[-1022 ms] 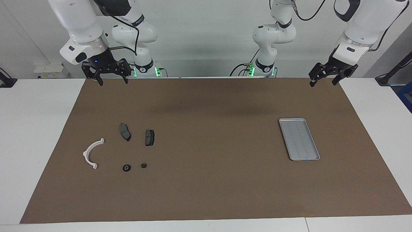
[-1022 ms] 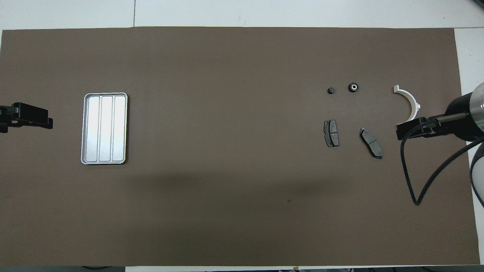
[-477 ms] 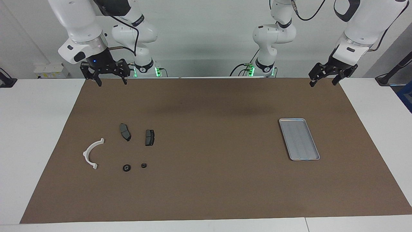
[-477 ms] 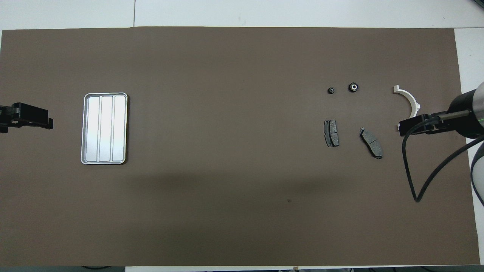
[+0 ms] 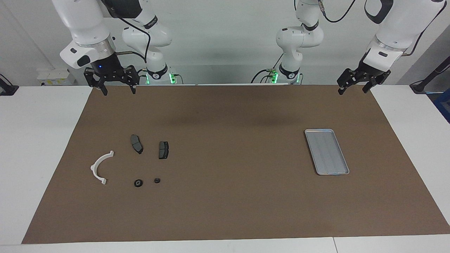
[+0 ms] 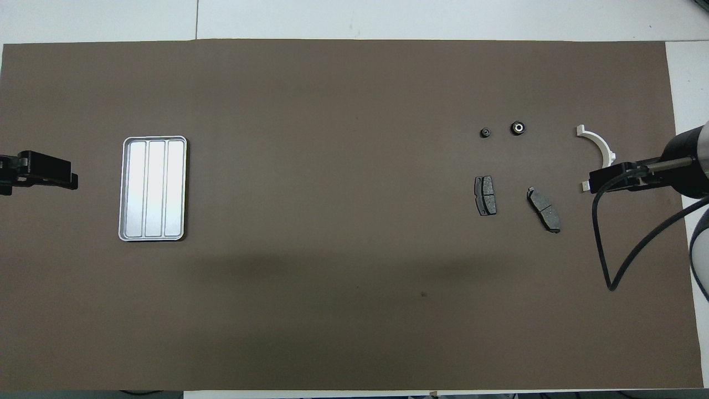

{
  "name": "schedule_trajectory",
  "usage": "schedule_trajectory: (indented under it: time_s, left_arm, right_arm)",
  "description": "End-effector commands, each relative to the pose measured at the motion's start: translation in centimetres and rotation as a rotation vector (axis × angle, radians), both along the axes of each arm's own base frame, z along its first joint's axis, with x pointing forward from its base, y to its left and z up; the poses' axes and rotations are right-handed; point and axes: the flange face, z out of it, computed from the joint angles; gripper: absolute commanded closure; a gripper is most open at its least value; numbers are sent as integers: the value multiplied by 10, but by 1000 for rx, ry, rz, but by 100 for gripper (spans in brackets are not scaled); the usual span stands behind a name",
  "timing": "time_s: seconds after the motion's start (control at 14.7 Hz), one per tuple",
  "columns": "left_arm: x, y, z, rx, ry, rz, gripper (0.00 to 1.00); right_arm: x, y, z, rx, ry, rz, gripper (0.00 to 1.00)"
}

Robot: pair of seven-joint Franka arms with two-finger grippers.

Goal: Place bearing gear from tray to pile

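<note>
The silver ridged tray point(image 5: 327, 151) lies on the brown mat toward the left arm's end, with nothing in it; it also shows in the overhead view point(image 6: 153, 188). The pile lies toward the right arm's end: a white half-ring bracket point(image 5: 100, 167), two dark brake pads point(image 5: 136, 143) point(image 5: 163, 149), and two small black round parts point(image 5: 138, 183) point(image 5: 157, 180), farther from the robots than the pads. My right gripper point(image 5: 119, 90) is open and empty, raised over the mat's edge by its base. My left gripper point(image 5: 352, 90) is open and empty, raised over the mat's edge by its base.
The brown mat point(image 5: 228, 196) covers most of the white table point(image 5: 35, 147). A black cable point(image 6: 604, 244) hangs from the right arm over the mat in the overhead view.
My right gripper has drifted a little toward the right arm's end of the table. The left arm and all parts on the mat have not moved.
</note>
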Motion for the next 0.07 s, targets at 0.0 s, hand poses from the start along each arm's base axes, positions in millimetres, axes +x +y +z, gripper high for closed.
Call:
schedule_trajectory:
  time_s: [0.0]
  left_arm:
    - [-6, -2, -1, -11, 0, -13, 0]
  right_arm:
    - [-2, -3, 3, -10, -8, 23, 0]
